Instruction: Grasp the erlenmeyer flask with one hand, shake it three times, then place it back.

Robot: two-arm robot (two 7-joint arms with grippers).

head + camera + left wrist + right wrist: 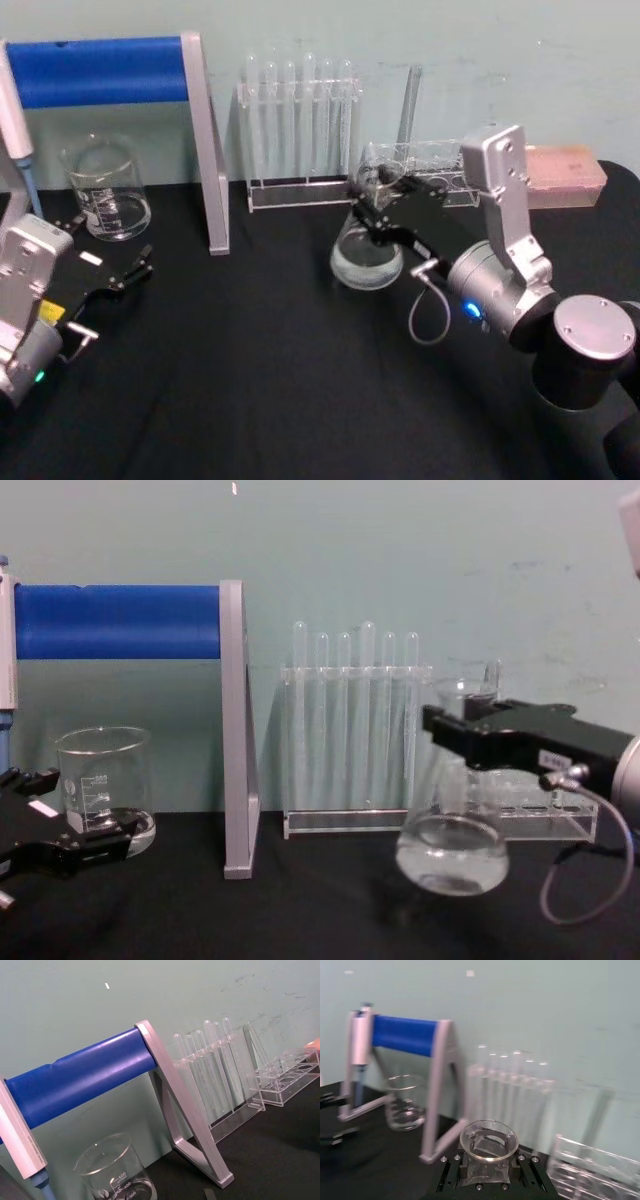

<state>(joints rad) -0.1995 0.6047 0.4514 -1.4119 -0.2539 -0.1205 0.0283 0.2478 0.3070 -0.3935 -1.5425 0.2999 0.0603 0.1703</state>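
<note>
The erlenmeyer flask (367, 262) is clear glass with a little clear liquid in its wide base. My right gripper (376, 208) is shut on its neck just under the flared lip. In the chest view the flask (452, 855) looks tilted and held a little above the black table, with the right gripper (452, 735) reaching in from the right. The right wrist view looks down on the flask's open mouth (487, 1141) between the jaws of the gripper (487, 1172). My left gripper (105, 252) rests open at the table's left, close to the beaker.
A glass beaker (105, 190) stands at the back left under a blue-barred metal stand (110, 70). A rack of test tubes (300, 130) stands right behind the flask, with a lower clear rack (435, 165) and a pink box (565, 175) to its right.
</note>
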